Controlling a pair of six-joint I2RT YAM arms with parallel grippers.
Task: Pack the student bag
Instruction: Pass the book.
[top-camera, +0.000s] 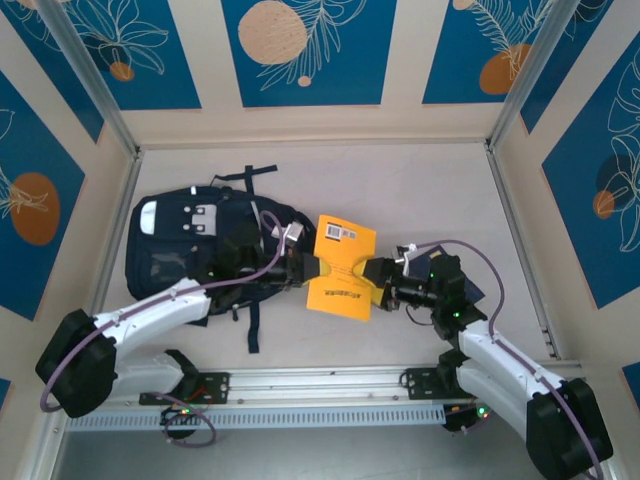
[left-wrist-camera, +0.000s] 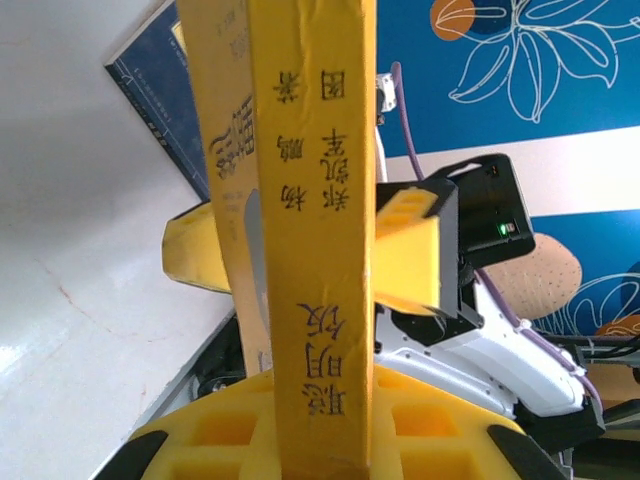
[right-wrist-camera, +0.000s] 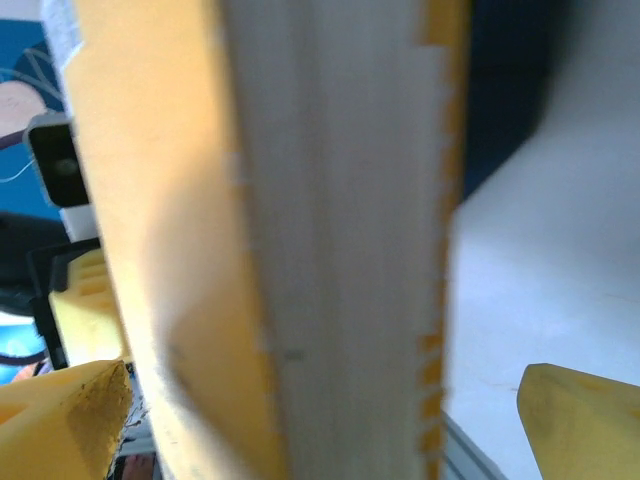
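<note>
Jaws of my left claw (top-camera: 312, 268) clamp the yellow book (top-camera: 342, 262), my right claw (top-camera: 375, 279) straddles it loosely, student bag (top-camera: 170, 250) lying centre-left.

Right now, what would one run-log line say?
left fingers: clamp yellow book | right fingers: open astride it | student bag: book not yet inside

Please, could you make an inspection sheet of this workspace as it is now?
Surface: pale table, no spills seen.
Job's things: bag lies at left; yellow book is beside it, not packed yet.
Clutter: navy booklet on the table.
Pincers: left pincer shut on the book's spine; right pincer open, straddling the opposite edge, gap at one finger.
Cables: purple cables loop along both arms.
Surroundings: blue leaf-print walls, metal frame.
</note>
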